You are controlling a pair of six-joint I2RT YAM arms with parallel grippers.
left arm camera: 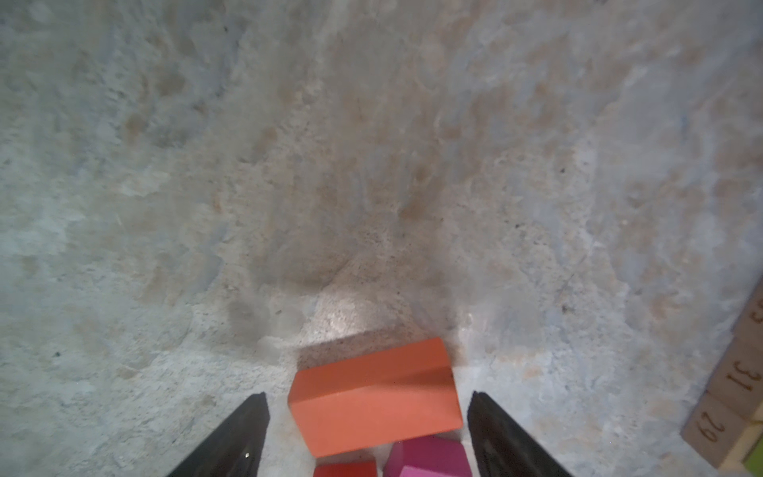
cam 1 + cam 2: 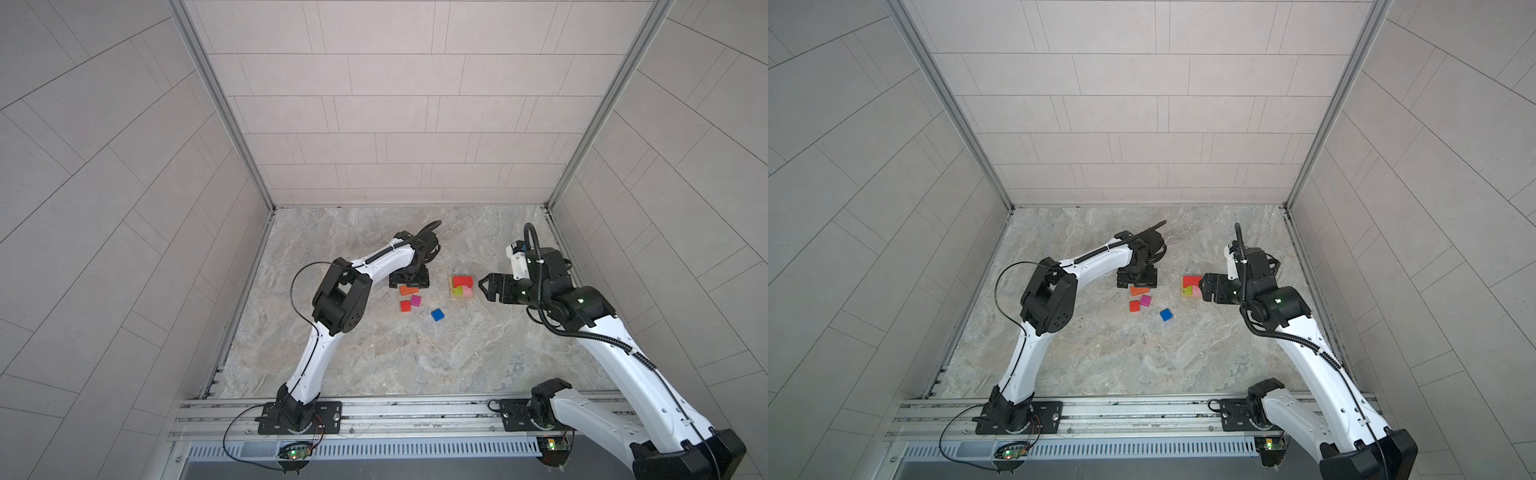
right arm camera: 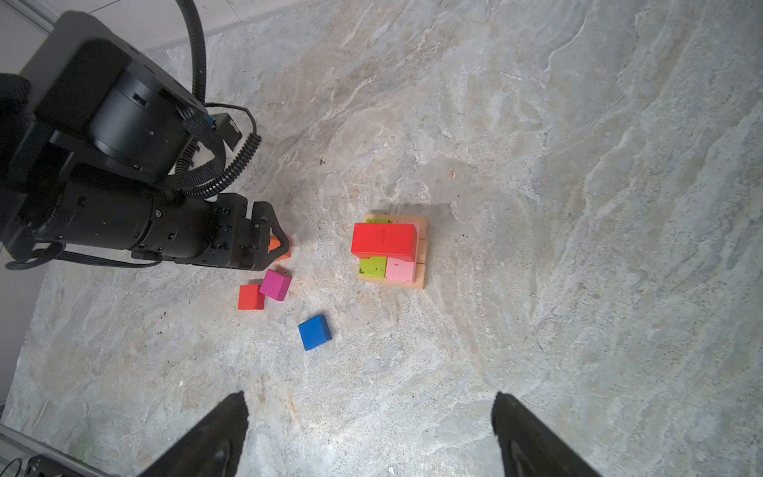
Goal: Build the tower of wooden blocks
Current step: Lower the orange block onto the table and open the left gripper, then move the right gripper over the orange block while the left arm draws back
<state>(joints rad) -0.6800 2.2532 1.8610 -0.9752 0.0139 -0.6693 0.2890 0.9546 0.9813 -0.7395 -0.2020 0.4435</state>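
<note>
The wood block tower (image 2: 461, 286) stands right of centre: tan bars at the bottom, a lime and a pink oblong on them, a red notched piece (image 3: 384, 241) on top. An orange oblong (image 1: 373, 396) lies flat on the table. My left gripper (image 1: 367, 398) straddles it, open, with a gap on each side. In both top views this gripper (image 2: 409, 284) points down and hides part of the orange oblong (image 2: 1139, 290). Beside it lie a red cube (image 2: 405, 306), a magenta cube (image 2: 415, 300) and a blue cube (image 2: 437, 314). My right gripper (image 2: 484, 286) hovers open and empty just right of the tower.
The marble-patterned table (image 2: 374, 357) is closed in by tiled walls on the far, left and right sides. An aluminium rail (image 2: 415, 411) carrying both arm bases runs along the front edge. The tower's tan numbered bars (image 1: 735, 396) show at the edge of the left wrist view.
</note>
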